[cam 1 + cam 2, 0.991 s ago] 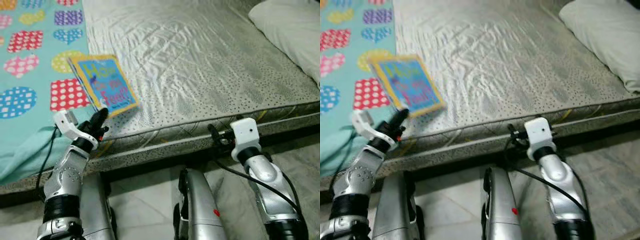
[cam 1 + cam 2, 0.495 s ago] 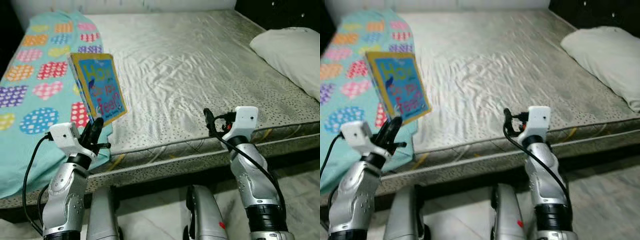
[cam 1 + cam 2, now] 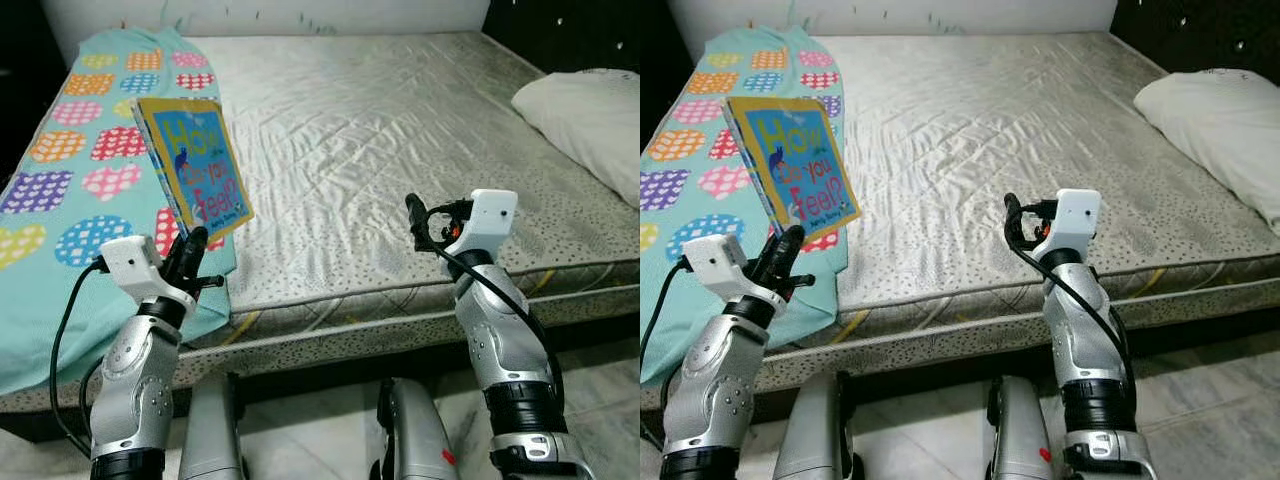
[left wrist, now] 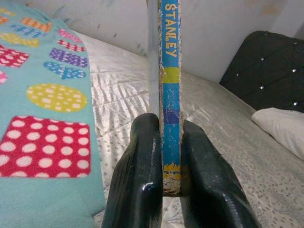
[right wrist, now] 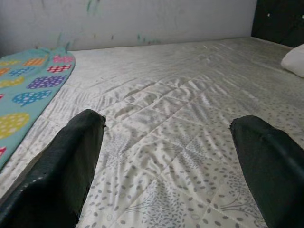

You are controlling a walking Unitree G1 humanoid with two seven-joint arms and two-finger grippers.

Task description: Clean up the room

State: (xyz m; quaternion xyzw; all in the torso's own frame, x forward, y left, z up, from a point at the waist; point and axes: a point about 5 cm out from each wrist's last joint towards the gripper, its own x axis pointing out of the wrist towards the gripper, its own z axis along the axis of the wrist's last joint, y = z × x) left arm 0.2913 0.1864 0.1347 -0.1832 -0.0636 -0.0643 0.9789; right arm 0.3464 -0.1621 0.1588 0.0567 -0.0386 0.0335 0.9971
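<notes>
A blue picture book [image 3: 195,165] with a yellow border is held upright above the bed's near left part. My left gripper [image 3: 190,252] is shut on the book's lower edge. In the left wrist view the book's spine [image 4: 170,95] stands clamped between the two black fingers [image 4: 137,180]. My right gripper [image 3: 418,218] is raised over the mattress's front edge. In the right wrist view its fingers [image 5: 66,166] stand wide open with only mattress between them.
A bare grey quilted mattress [image 3: 400,130] spans the view. A teal blanket [image 3: 70,190] with coloured hearts and dotted patches covers its left side. A white pillow [image 3: 590,110] lies at the right. The tiled floor [image 3: 610,400] runs along the bed's front.
The camera has risen and pulled back, so more of the bed shows. The left gripper has lifted the book off the bed and keeps it upright. The right arm has come up.
</notes>
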